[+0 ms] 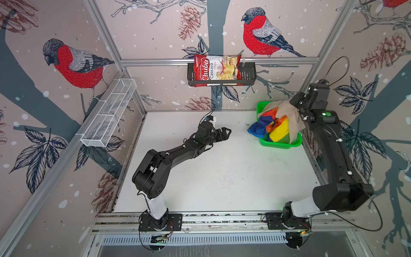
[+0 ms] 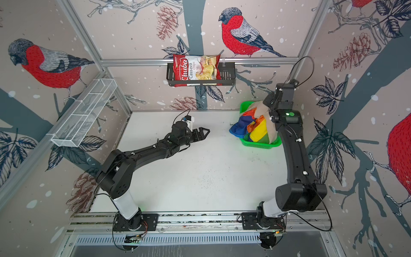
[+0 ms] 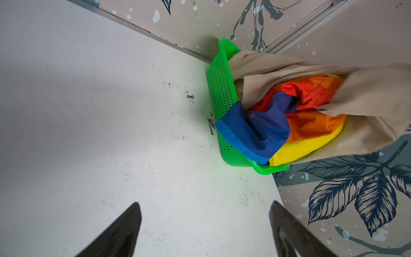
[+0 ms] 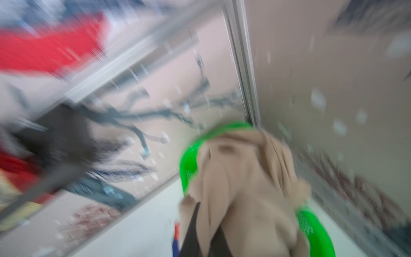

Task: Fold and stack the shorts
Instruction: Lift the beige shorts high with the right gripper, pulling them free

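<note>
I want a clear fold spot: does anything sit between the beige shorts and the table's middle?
Nothing lies on the table; only the open left hand hovers above it, near the green basket holding the beige shorts.

Your left arm reaches from the lower left toward the middle in both top views, elbow bent and forearm low. The left gripper has its fingers spread wide with nothing between them. Your right arm rises along the right edge, wrist folded over at the upper right. The right gripper is pinched closed on a bunch of the beige shorts.
</note>
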You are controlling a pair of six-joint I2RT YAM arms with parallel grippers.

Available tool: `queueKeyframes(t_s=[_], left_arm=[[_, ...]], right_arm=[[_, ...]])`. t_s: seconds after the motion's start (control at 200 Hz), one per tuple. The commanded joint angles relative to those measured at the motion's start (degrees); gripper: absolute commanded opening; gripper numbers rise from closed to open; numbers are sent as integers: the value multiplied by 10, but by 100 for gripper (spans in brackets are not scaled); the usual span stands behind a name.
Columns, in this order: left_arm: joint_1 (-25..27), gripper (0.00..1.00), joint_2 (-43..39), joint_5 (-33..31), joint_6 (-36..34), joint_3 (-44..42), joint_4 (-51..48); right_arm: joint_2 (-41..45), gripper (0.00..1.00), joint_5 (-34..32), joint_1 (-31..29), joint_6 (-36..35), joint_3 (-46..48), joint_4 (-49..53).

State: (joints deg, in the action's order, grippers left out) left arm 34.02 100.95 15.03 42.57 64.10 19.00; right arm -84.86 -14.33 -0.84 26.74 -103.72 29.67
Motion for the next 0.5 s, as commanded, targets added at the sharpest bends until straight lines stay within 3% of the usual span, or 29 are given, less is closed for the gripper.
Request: queueKeyframes(t_s=[0.0, 0.215, 0.33, 0.395, 0.495], left_arm=[[0, 89, -6, 12, 6, -3, 29], [8, 89, -12, 8, 7, -3, 26], [9, 89, -12, 4, 5, 2, 22], [10, 89, -8, 6, 8, 6, 19], [13, 89, -8, 6, 7, 6, 19]], right_arm=[[12, 0, -71, -3, -26, -89, -19], [40, 0, -80, -12, -74, -178, -119], [11, 0, 18, -14, -94, -235, -119], [8, 0, 29, -18, -85, -219, -110], [-2, 0, -13, -17, -71, -162, -77]])
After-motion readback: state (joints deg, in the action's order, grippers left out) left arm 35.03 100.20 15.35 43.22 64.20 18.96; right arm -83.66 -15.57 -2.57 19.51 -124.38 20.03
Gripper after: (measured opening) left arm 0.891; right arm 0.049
